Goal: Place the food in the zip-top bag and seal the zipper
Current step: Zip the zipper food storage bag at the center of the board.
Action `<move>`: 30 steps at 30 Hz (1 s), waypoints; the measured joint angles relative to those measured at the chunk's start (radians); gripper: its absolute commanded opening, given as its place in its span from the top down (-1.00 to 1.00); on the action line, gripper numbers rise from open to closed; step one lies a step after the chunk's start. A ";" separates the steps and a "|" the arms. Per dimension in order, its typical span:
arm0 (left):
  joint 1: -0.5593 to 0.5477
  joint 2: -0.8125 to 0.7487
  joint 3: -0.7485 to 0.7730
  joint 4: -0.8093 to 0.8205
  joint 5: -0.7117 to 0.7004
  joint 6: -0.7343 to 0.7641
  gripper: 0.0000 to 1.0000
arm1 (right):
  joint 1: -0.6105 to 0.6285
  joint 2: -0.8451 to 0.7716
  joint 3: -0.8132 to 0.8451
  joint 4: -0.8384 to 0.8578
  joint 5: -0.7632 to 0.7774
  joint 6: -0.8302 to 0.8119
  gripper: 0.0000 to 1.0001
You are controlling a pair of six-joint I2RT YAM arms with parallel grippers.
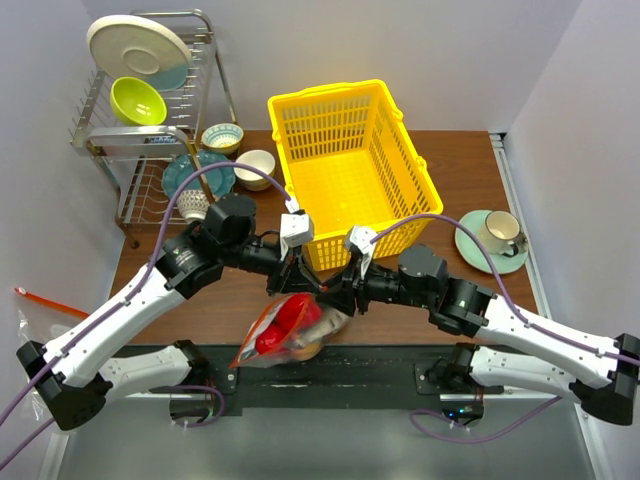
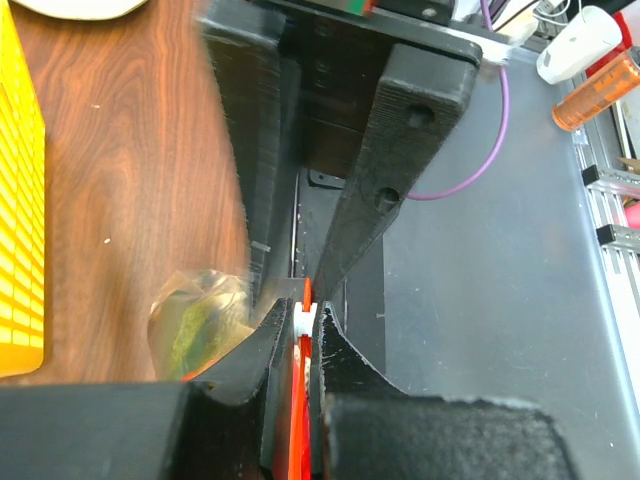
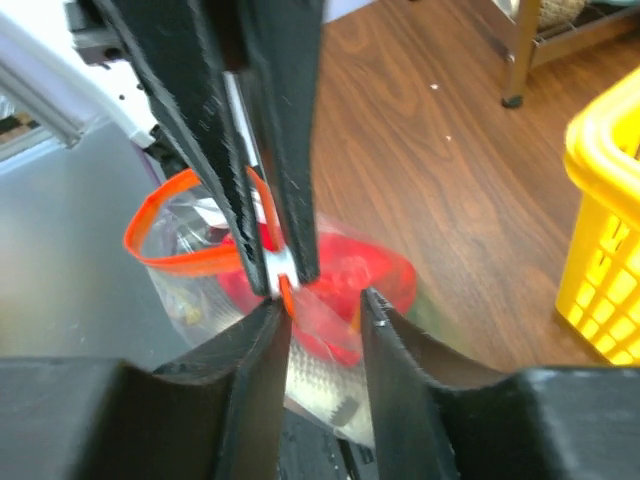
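I work in a robot test room set up like a small kitchen. Plain white walls box in my brown wooden table. On it stand a dish rack with plates and bowls, a yellow basket, and a cup on a saucer.

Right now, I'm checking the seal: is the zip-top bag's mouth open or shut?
Open, at least partly: the zipper bows apart into a loop.
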 measured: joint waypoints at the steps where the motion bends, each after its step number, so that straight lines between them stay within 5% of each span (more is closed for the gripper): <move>1: 0.000 0.001 0.000 0.000 0.004 0.000 1.00 | 0.000 0.006 0.008 0.000 -0.010 -0.008 0.79; 2: 0.000 0.002 0.002 0.000 0.006 0.001 1.00 | 0.000 0.010 0.014 -0.004 -0.018 -0.014 1.00; 11: 0.002 -0.005 0.005 -0.002 -0.001 0.002 1.00 | 0.001 -0.006 0.021 -0.013 -0.040 -0.013 1.00; 30: 0.000 -0.087 -0.058 -0.005 -0.174 0.005 1.00 | 0.011 -0.170 0.021 -0.146 0.378 0.185 1.00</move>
